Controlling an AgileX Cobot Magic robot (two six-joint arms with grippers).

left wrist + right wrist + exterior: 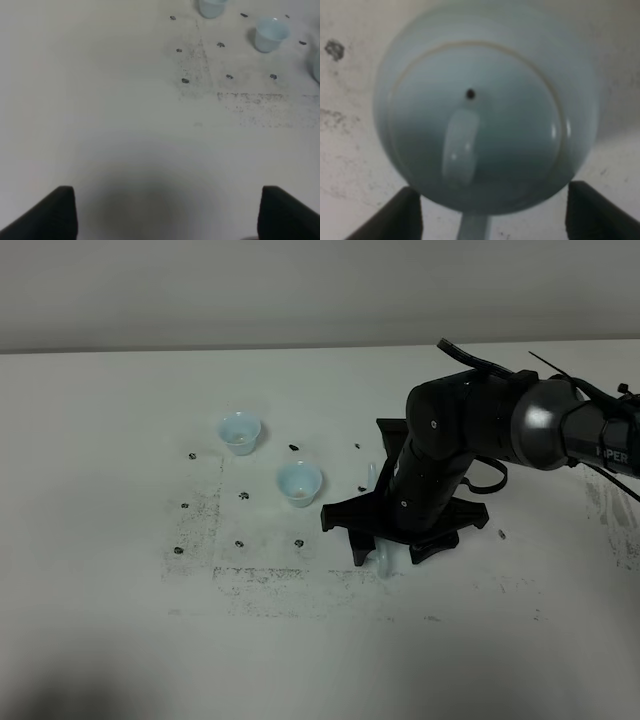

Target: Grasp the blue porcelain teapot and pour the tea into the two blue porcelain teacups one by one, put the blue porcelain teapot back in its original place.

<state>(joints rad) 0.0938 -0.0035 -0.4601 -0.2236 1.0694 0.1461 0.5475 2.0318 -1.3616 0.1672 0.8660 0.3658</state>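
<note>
Teapot (485, 115), pale blue and round, stands on the tabletop (100, 640) directly beneath the right tool (495, 214). That tool's two dark fingers are spread wide to either side of the body and grip nothing. In the right wrist view the lid (480, 70) fills most of the picture, with a small vent hole and a raised knob (462, 147). A narrow pale part juts from the body between the fingers; whether it is handle or spout cannot be told. From the high camera the right arm hides nearly all of the teapot, and only slivers of blue show at its edges. Two small cups (240, 432) (299, 483) stand upright to the left of it, near each other but apart. The left tool (167, 215) hangs well away over bare tabletop, fingers wide and empty. Glazed porcelain is likely hard, slick and brittle, and heavier if filled, and the lid may slide when the pot is tipped. The handle seems the safer hold, since the round body would give the fingers little purchase.
</note>
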